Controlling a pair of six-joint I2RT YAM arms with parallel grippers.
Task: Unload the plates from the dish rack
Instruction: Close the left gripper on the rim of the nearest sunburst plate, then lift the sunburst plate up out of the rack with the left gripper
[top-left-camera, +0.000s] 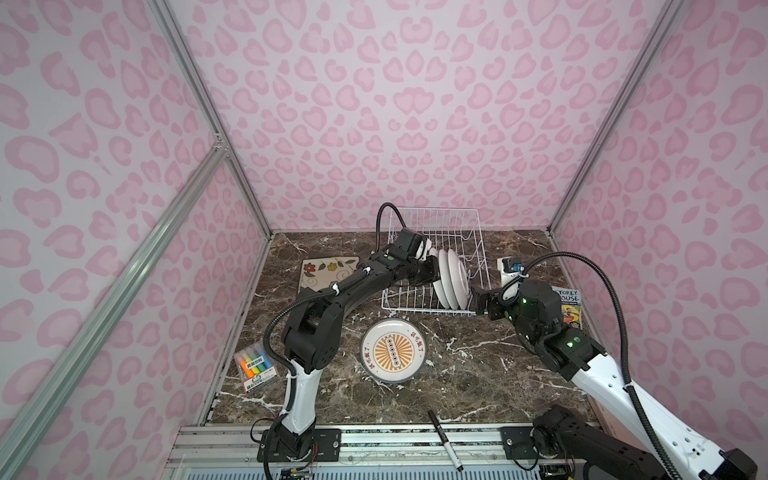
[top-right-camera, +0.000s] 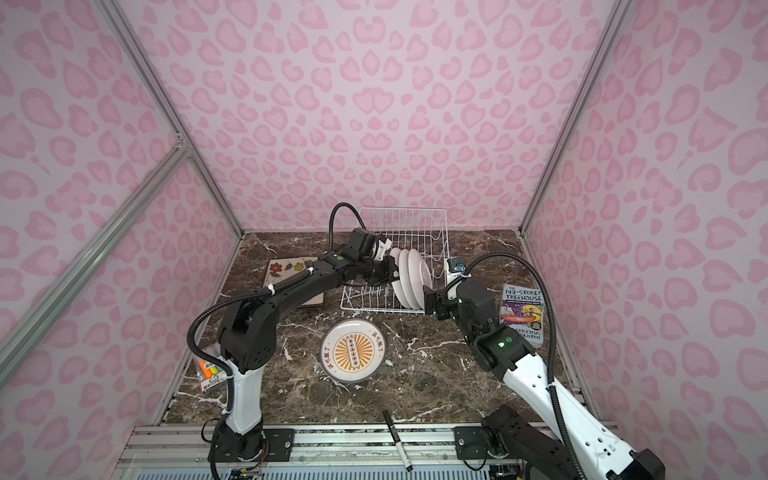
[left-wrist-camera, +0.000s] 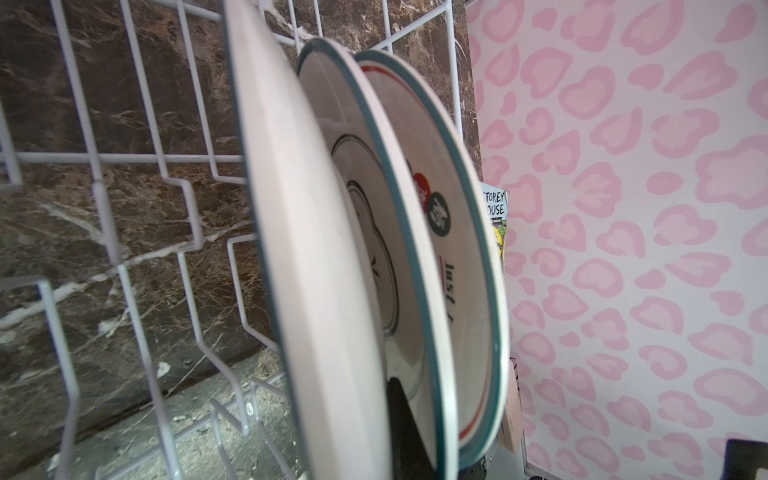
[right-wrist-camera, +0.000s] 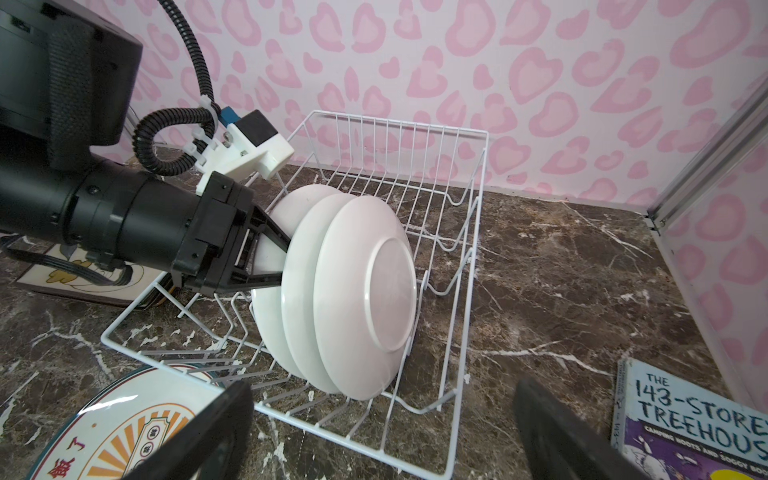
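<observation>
Marble table in a top view: the left gripper is clamped on the leftmost of three plates upright in the dish rack, mid-frame. Left wrist view: one finger behind that plate. Right wrist view: right gripper wide apart, empty, near the rack's edge; bare marble at right.

Four round plates, one square plate, one dish rack, one book, one marker, one highlighter pack.
</observation>
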